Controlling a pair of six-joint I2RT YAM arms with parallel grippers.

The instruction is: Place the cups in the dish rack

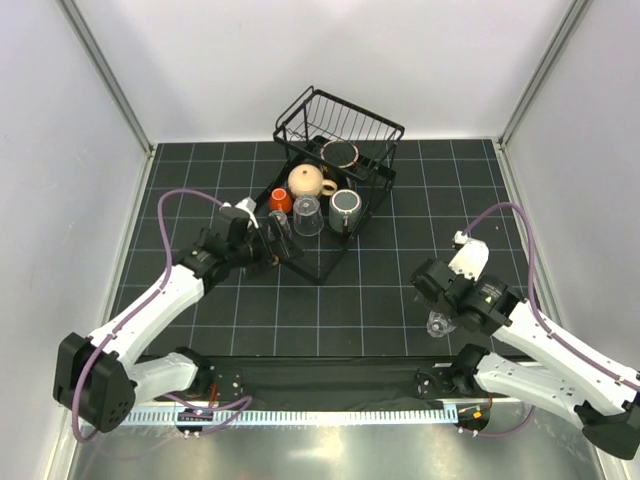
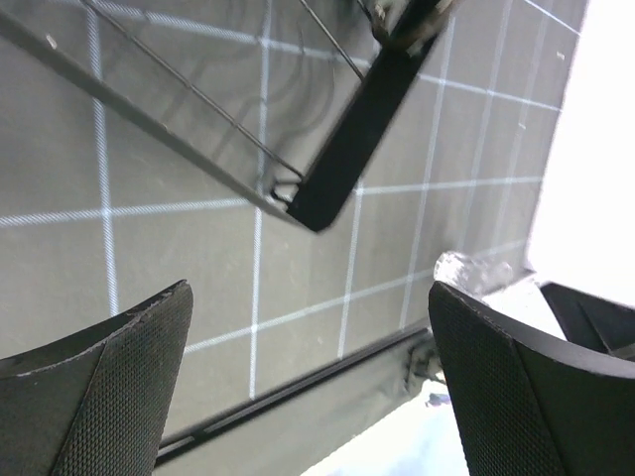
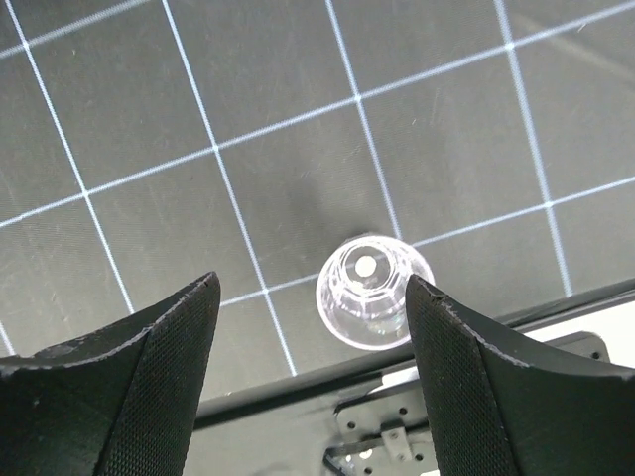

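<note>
The black wire dish rack (image 1: 372,128) stands at the back middle. On its lower frame are a red-orange cup (image 1: 280,200), a beige mug (image 1: 310,182), a clear tumbler (image 1: 307,216) and a grey mug (image 1: 345,210). A brown-rimmed cup (image 1: 342,153) sits by the basket tier. My left gripper (image 1: 266,243) is open and empty at the rack's near left side; the left wrist view (image 2: 308,297) shows the rack's corner (image 2: 319,198). My right gripper (image 1: 440,308) is open above an upright clear tumbler (image 1: 437,324) standing on the mat. In the right wrist view (image 3: 313,283) that tumbler (image 3: 374,293) lies close to the right finger.
The black grid mat (image 1: 360,310) covers the table, with white walls on three sides. A metal rail and cables (image 1: 330,412) run along the near edge by the arm bases. The near-edge tumbler shows far off in the left wrist view (image 2: 471,270).
</note>
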